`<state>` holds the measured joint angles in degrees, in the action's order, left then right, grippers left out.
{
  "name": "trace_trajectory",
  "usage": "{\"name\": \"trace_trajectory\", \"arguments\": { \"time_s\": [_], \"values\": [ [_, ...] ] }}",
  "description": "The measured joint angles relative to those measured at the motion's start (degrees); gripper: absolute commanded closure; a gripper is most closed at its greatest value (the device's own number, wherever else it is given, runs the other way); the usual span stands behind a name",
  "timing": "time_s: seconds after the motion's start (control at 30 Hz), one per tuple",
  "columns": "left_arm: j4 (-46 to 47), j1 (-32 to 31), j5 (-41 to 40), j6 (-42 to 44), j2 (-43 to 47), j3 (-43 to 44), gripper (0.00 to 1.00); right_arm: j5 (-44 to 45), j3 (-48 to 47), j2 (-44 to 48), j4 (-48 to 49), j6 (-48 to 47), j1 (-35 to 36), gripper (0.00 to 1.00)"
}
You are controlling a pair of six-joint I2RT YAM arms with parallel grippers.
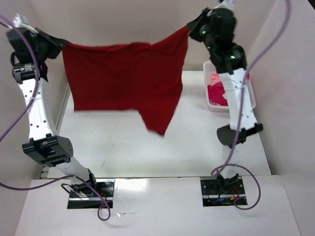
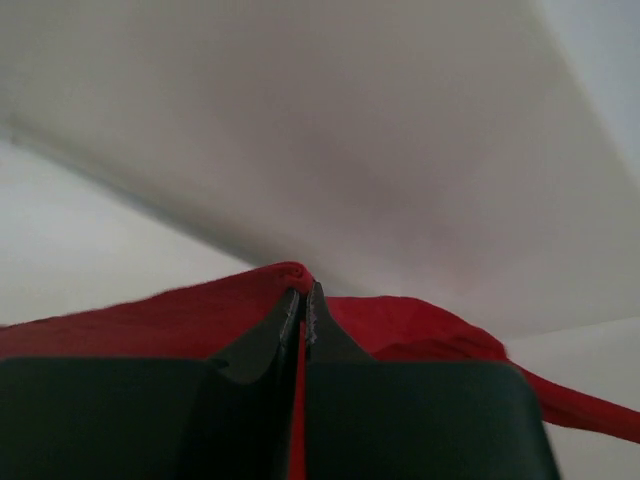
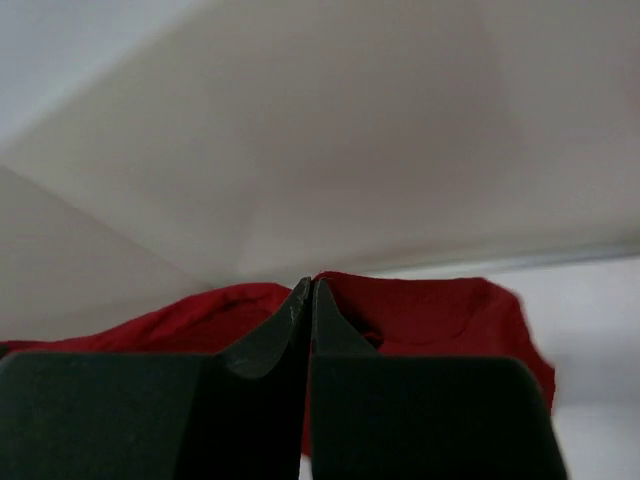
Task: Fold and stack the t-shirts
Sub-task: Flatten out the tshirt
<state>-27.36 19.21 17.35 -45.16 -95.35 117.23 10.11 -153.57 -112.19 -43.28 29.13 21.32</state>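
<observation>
Left gripper (image 1: 60, 43) and right gripper (image 1: 191, 25) are each pinching a top corner of the dark red t-shirt (image 1: 123, 73), which is hanging spread crosswise, seemingly clear, above the counter (image 1: 113, 147).

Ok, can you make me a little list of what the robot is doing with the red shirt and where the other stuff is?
shirt in the air: dark red t-shirt, spread out between both arms, hanging over the table
left gripper: shut on one top corner
right gripper: shut on the other top corner
lowest part: a pointy bit dangling on the right side
basket: white, far right, pink shirts inside
folded yet: no
</observation>
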Motion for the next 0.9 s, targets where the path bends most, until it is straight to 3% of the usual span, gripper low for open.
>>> {"name": "trace_trajectory", "arguments": {
  "time_s": [0.2,0.33,0.47,0.53,0.77,0.9],
  "values": [
    [4.6,2.5,2.4,-1.6,2.1,3.2,0.97,0.1,1.2,13.5,4.5,0.6,0.0,1.0],
    [7.0,2.0,4.5,-1.2,2.2,-0.9,0.97,0.7,12.9,22.9,5.8,0.8,0.0,1.0],
    [7.9,1.9,5.5,0.4,2.9,-11.1,0.96,1.2,33.1,30.9,7.2,1.2,0.0,1.0],
    [8.9,2.0,5.5,1.7,5.9,-22.2,0.96,1.1,48.8,35.1,7.3,1.7,0.0,1.0],
    [9.8,2.0,4.6,5.3,19.6,-52.8,0.96,-3.4,87.2,37.9,4.9,4.9,0.0,1.0],
    [7.0,2.0,2.2,7.9,25.7,-62.3,0.96,-7.4,98.7,43.6,-0.5,7.3,0.0,1.0]
  ]
}}
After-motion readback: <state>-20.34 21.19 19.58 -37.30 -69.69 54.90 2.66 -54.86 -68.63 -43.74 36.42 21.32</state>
